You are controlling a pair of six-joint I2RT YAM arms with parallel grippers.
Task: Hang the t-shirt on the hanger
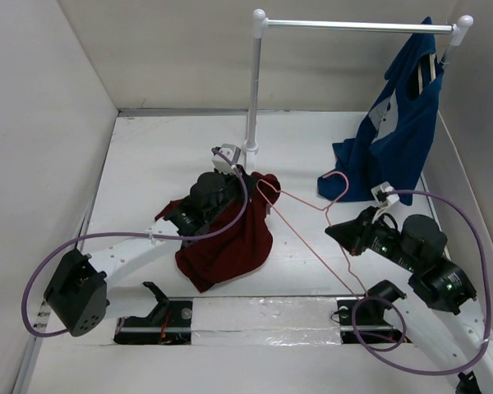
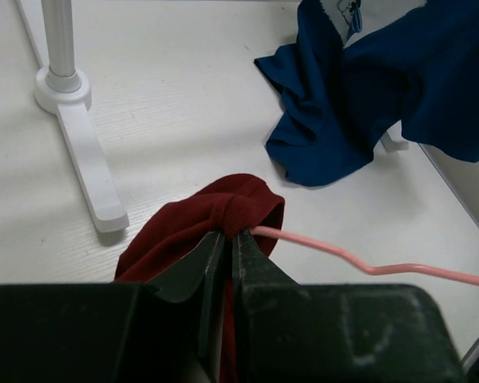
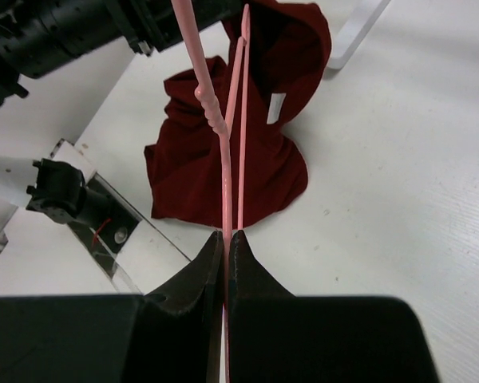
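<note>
Overall light: bright, even and diffuse, apparently from overhead; the white worktop (image 1: 172, 156) reads pale grey.
Shadows: soft and short, with a faint one beside the rack's foot (image 2: 88, 175) and deeper ones in the folds of the t-shirt (image 1: 230, 246).
Glare: a shiny strip (image 1: 263, 320) at the worktop's near edge catches the light.
Focus: the top view is crisp; in the wrist views the left pincer (image 2: 227, 239) and right pincer (image 3: 226, 239) loom dark and blurred close to the lens.
Distortion: the walls lean outward in the top view.
</note>
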